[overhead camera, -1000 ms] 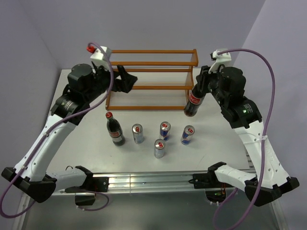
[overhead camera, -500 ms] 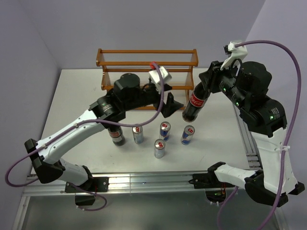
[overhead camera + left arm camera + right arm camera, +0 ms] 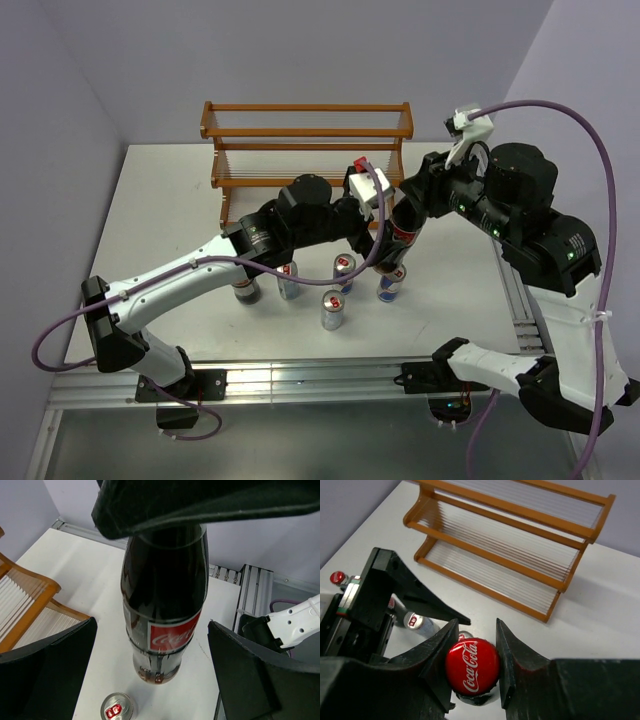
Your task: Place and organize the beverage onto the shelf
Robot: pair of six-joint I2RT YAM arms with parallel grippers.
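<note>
Progress, by the look of it: 0 of 6 shelved, so approx. start of job.

Nearest, on tabletop [image 3: 170, 200]: 4 cans [image 3: 332, 310] upright, tops up, untouched. Just left of them, under left arm [image 3: 190, 270]: 2nd bottle [image 3: 245, 292], upright too, mostly hidden.

Mid-scene: 1st bottle [image 3: 165, 610], pinched at red cap [image 3: 472, 665] by right fingers [image 3: 512, 655], closed on it from both sides. Bracketed lower down by left fingers [image 3: 250, 670], spread wide either side of label [image 3: 172, 635], not touching glass. Long axis near vertical w/ slight lean, cap up, base down over cans. Prob. off tabletop, can't confirm.

Farthest: shelf [image 3: 305, 133], long side across back of tabletop, all 3 tiers w/o drinks.

Left to do: all 6 incl. bottle in hand, then tidy rows.
</note>
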